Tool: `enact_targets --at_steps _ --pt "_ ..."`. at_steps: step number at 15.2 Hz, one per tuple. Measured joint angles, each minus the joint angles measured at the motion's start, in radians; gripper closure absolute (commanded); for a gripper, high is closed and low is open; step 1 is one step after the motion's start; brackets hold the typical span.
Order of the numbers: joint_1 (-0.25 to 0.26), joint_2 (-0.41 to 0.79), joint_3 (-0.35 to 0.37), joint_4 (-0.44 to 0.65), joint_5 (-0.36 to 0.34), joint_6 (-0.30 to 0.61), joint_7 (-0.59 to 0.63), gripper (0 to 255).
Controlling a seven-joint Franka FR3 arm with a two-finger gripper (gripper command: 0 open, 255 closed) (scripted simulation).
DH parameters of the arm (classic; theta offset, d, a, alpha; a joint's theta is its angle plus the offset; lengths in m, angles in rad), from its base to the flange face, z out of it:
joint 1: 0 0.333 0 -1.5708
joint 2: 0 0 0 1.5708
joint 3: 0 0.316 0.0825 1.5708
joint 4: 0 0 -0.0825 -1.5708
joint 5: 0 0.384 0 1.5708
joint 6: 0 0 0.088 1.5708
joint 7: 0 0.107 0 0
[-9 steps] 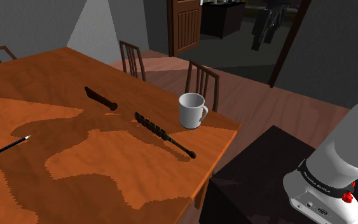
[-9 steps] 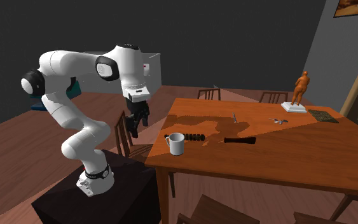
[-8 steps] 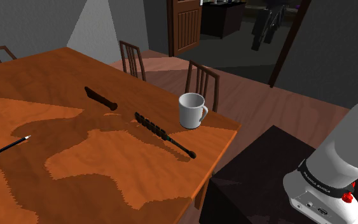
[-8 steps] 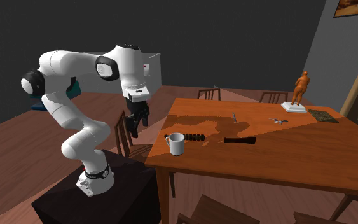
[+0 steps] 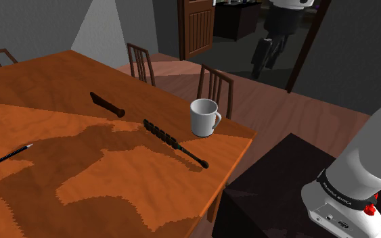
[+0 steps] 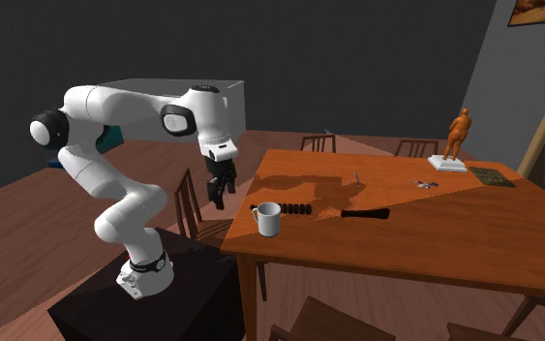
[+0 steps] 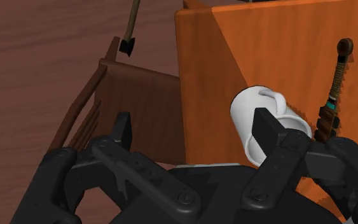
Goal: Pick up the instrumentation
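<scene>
The orange wooden table [image 5: 80,193] is seen carrying everything that matters here, and the white arm [image 6: 115,107] is reared beside it, off the edge nearest the white mug [image 5: 204,117]. A brown chair [image 7: 139,105] is tucked in below that edge. The all-black gripper [image 6: 218,199] is hung above the chair, short of the tabletop and well apart from the mug. In the wrist view the gripper [image 7: 194,130] is shown with its fingers [image 7: 264,127] spread wide and nothing caught between them.

Now the target: the long dark ribbed instrument [image 5: 174,143] is laid flat on the table just beside the mug, on the side away from the gripper. So the mug [image 7: 254,118] is set between fingers and prize. The instrument [image 7: 333,95] is stretched roughly along the table's edge, crosswise to the line between the fingers. That is judged a handy alignment, and the mug can be left where it is.
</scene>
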Motion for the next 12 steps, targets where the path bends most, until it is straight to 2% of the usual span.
enact_targets --at_steps 8,12 --pt "0.091 -0.017 0.187 -0.147 0.122 0.221 0.145 0" --pt "0.125 0.036 0.302 -0.174 0.175 0.349 0.228 0"
